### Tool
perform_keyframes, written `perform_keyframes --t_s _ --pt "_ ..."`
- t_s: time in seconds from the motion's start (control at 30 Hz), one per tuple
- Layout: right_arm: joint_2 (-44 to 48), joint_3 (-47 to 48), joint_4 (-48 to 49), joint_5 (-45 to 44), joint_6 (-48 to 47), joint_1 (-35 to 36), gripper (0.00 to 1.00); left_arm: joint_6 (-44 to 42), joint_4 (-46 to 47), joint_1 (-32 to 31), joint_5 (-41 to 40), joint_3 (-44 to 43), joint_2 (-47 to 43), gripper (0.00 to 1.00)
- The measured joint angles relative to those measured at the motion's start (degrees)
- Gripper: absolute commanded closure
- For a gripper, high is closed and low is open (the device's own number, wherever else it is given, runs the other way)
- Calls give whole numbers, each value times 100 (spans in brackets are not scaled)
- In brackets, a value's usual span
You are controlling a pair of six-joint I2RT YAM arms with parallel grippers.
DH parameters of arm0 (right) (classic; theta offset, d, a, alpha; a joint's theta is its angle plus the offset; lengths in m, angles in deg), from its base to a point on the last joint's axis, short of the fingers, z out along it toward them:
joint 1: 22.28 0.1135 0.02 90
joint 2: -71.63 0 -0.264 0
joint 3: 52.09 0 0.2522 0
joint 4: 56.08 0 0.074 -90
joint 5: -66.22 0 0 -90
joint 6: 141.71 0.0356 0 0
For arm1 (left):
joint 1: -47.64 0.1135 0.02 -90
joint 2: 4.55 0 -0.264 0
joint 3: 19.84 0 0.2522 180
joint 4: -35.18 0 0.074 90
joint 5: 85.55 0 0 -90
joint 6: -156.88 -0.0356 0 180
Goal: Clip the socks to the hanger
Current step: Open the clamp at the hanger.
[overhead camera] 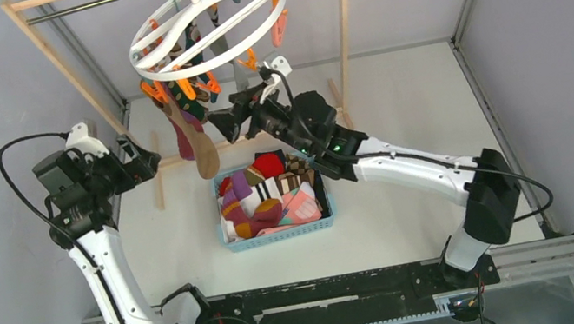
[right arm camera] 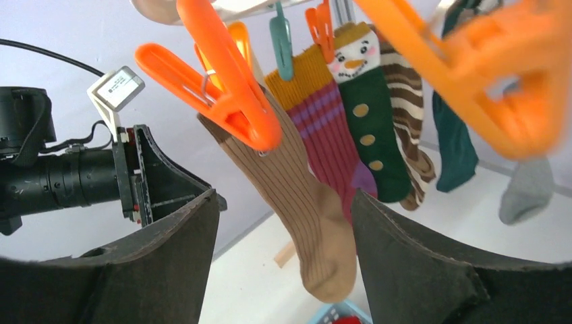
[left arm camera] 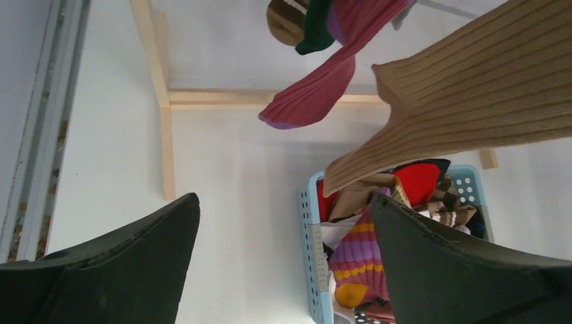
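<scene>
Top external view: the hanger [overhead camera: 135, 53] hangs from the wooden rack [overhead camera: 348, 20], above and just behind the right gripper [overhead camera: 233, 114]; socks dangle from its clips.
Tan sock [right arm camera: 297, 202]: gripped at its top by an orange clip [right arm camera: 229, 101]; in the right wrist view it hangs in the gap between the two fingers [right arm camera: 168, 256]; no pinch shows.
Right gripper: fingers spread wide; holding nothing.
Right arm [overhead camera: 416, 167]: reaches forward and left over the basket [overhead camera: 278, 236]; wrist raised; gripper aimed up at the clips.
Left gripper [overhead camera: 144, 158]: spread wide; empty; the tan sock's foot hangs near its right side, apart from it.
Left arm [overhead camera: 108, 271]: rises from its base; bent at the top; gripper pointing right toward the hanging socks.
Other hung socks [right arm camera: 367, 128]: clipped beside the tan sock; behind it in the right wrist view.
Basket: blue; on the table [overhead camera: 398, 108] below the hanger; piled with loose socks [overhead camera: 267, 196].
</scene>
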Motion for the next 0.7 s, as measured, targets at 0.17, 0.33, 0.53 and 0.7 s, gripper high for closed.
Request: perform_keyframes --t_s 0.17,0.33,0.53,0.7 --pt "-623 511 413 -129 -118 160 28 26 -81 4 313 -133 66 0" --pt "-1244 1097 645 -496 -494 393 33 15 -341 15 579 -358 85 0" --pt "-1480 1241 1032 -903 -852 450 39 -42 -566 57 894 -748 256 0" --pt "-1574 1390 1307 -1049 -1049 448 44 -127 -756 79 1097 -848 396 0"
